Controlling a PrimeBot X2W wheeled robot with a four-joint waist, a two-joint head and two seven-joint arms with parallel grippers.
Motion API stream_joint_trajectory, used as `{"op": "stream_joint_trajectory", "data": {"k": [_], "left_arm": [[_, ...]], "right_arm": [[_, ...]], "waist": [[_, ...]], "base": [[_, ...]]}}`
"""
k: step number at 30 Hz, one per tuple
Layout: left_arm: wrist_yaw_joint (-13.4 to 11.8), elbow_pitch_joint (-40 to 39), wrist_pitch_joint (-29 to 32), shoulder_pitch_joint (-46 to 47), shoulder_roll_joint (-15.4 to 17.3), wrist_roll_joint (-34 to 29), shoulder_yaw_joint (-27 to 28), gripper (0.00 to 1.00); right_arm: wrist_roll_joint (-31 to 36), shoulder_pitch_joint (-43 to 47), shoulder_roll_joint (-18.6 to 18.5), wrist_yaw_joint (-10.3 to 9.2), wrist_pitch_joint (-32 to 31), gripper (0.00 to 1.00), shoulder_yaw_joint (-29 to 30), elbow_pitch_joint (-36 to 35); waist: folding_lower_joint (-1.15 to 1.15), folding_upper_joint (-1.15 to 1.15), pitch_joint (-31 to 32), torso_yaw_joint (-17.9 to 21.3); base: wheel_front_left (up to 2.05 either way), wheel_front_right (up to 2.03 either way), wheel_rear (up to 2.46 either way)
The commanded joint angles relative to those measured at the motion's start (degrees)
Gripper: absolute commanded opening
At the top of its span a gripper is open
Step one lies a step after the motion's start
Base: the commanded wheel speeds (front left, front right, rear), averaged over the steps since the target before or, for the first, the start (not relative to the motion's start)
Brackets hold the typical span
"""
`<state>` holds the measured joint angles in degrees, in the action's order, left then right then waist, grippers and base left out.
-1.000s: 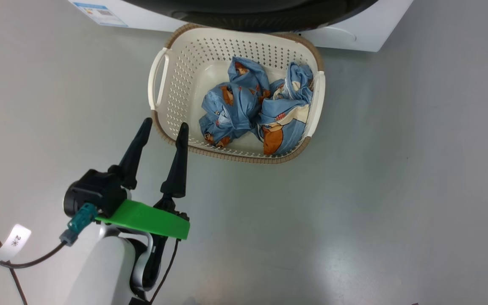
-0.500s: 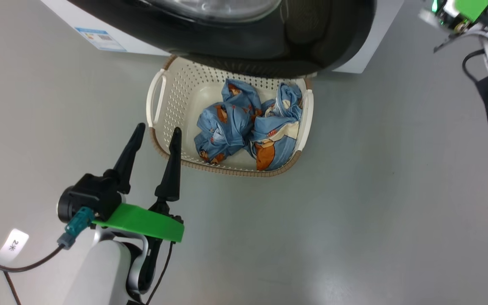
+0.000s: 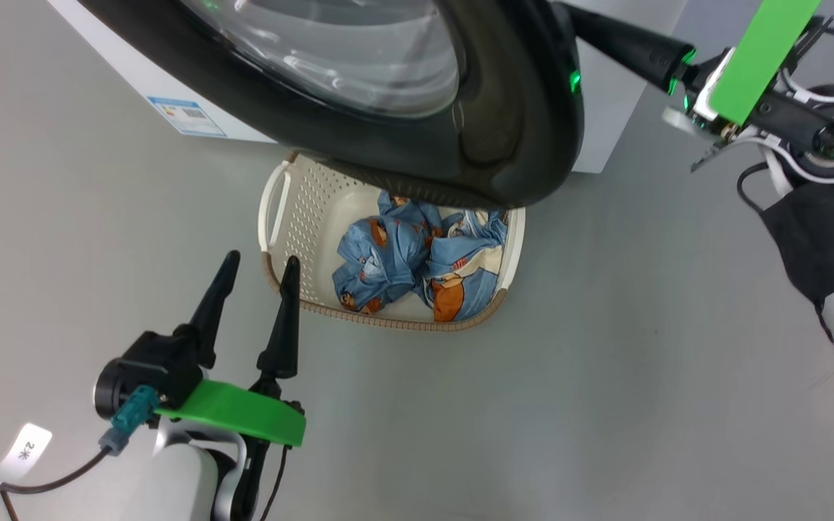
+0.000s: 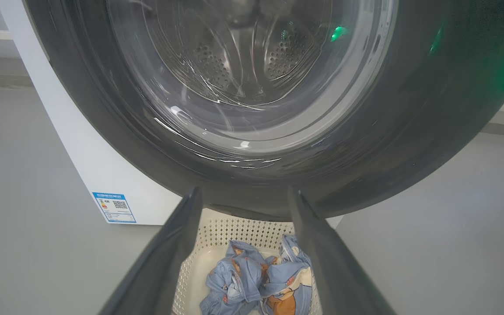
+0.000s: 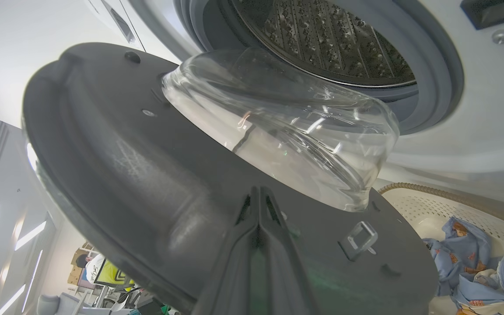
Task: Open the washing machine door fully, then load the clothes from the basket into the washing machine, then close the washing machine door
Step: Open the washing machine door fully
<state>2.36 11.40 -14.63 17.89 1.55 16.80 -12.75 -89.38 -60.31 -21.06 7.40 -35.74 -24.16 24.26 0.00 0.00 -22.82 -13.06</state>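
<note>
Our head camera tipped up since the moment before, so more of the washing machine door (image 3: 388,108) showed at the top, over the basket (image 3: 276,210). Our right tool (image 3: 591,29) came in at the upper right, fingers pressed together, tips against the door's inner side. Our left tool (image 3: 261,258) was spread and empty at the lower left, beside the basket of clothes (image 3: 417,268). We were opening the door. Next, we think, it needed a wider push.

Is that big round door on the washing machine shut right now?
No: in the right wrist view the washing machine door stands swung away from the grey seal, leaving the steel drum bare behind it.
</note>
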Motion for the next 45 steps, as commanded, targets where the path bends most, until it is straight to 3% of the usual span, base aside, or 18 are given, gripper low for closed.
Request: {"op": "stream_joint_trajectory", "data": {"k": [1,21,45], "left_arm": [[0.38,-0.94,-0.37,-0.83,1.32,-0.82,2.05,1.0],[0.76,-0.26,-0.37,-6.31,1.32,-1.88,3.01,1.0],[0.35,-1.42,-0.37,-7.51,1.32,-1.46,2.66,1.0]], "right_arm": [[-0.58,1.45,1.59,0.09,-0.41,0.0,-0.77,-2.23],[-0.8,11.41,3.63,0.09,-1.66,0.0,-4.66,-6.25],[-0.46,16.09,7.0,0.09,-3.03,0.0,-8.84,-9.07]], "waist": [[0.0,0.0,1.12,-0.06],[0.0,0.0,9.67,-2.09],[0.0,0.0,11.08,-6.39]], "base": [[0.0,0.0,0.0],[0.0,0.0,0.0],[0.0,0.0,0.0]]}}
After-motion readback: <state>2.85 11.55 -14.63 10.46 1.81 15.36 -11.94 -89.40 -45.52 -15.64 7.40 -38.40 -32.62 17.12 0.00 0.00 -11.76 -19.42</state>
